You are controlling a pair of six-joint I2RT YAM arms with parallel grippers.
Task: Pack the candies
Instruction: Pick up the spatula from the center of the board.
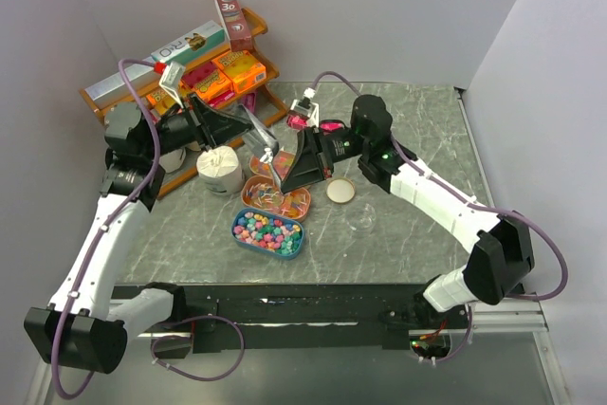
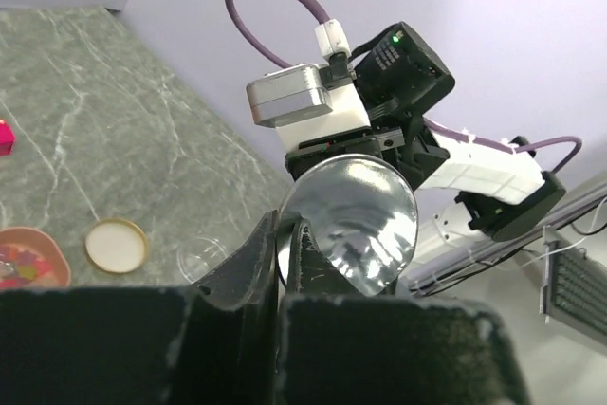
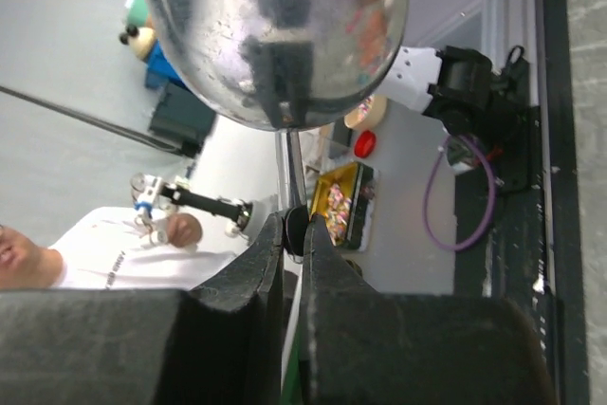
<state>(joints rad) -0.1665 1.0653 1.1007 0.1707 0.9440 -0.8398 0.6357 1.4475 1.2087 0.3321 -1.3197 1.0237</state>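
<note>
The candies (image 1: 268, 230) fill a blue oval tin (image 1: 238, 235) in the middle of the table. A few more lie in an orange tin (image 1: 249, 196) just behind it. A shiny metal spoon (image 1: 264, 139) hangs in the air above the orange tin, between both grippers. My left gripper (image 1: 243, 124) is shut on it close to the bowl (image 2: 356, 220). My right gripper (image 1: 284, 174) is shut on its thin handle (image 3: 292, 177), with the bowl (image 3: 275, 35) pointing away. A yellow box off the table shows in the right wrist view (image 3: 343, 204). The spoon bowl looks empty.
A round lid (image 1: 340, 191) and a clear cup (image 1: 360, 219) lie right of the tins. A white jar (image 1: 220, 171) stands to their left. A wooden shelf (image 1: 104, 94) with orange and pink boxes stands at the back left. Small pink items (image 1: 331, 126) sit behind the right gripper.
</note>
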